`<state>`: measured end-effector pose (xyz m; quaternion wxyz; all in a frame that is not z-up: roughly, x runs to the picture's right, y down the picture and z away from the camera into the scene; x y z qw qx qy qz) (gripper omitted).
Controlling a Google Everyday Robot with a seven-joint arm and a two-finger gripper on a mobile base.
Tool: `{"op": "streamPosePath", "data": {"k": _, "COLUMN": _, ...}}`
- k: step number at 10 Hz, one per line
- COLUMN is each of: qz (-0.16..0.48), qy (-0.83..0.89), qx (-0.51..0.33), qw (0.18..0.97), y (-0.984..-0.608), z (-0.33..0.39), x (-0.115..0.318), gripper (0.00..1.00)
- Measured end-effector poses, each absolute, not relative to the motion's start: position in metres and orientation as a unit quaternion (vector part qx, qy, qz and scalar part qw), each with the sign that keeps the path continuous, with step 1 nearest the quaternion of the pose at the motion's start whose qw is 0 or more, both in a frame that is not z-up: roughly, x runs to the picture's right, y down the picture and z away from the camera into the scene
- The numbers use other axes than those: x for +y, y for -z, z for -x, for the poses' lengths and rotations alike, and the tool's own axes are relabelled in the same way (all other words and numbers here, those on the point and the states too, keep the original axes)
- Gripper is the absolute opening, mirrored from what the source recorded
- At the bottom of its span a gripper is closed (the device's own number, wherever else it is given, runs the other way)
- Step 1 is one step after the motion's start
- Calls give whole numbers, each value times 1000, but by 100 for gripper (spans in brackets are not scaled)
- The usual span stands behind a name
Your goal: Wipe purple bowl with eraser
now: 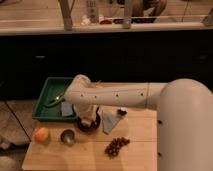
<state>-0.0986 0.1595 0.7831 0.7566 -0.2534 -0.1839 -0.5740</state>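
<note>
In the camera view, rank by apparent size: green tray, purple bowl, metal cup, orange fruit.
1. green tray
2. purple bowl, partly hidden by the gripper above it
3. metal cup and orange fruit look about alike; not ranked.

Pale matt wooden tabletop (135, 150); small shiny steel cup (67, 136); glossy dark purple round bowl (82, 125), tool (89, 120) above it; soft grey folded cloth (110, 121).

The robot's thick white arm (120, 95) reaches from the large rounded white shoulder at the near right leftward across the scene, then bends at a rounded white elbow and turns downward. Its two-finger hand (88, 120) hangs below that bend, pointing down, low over the table.
</note>
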Motion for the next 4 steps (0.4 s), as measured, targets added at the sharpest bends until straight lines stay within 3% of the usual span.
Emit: {"op": "streamPosePath", "data": {"k": 4, "qz": 252, "qy": 574, "qx": -184, "qw": 757, "y": -783, "z": 99, "x": 159, "gripper": 4}}
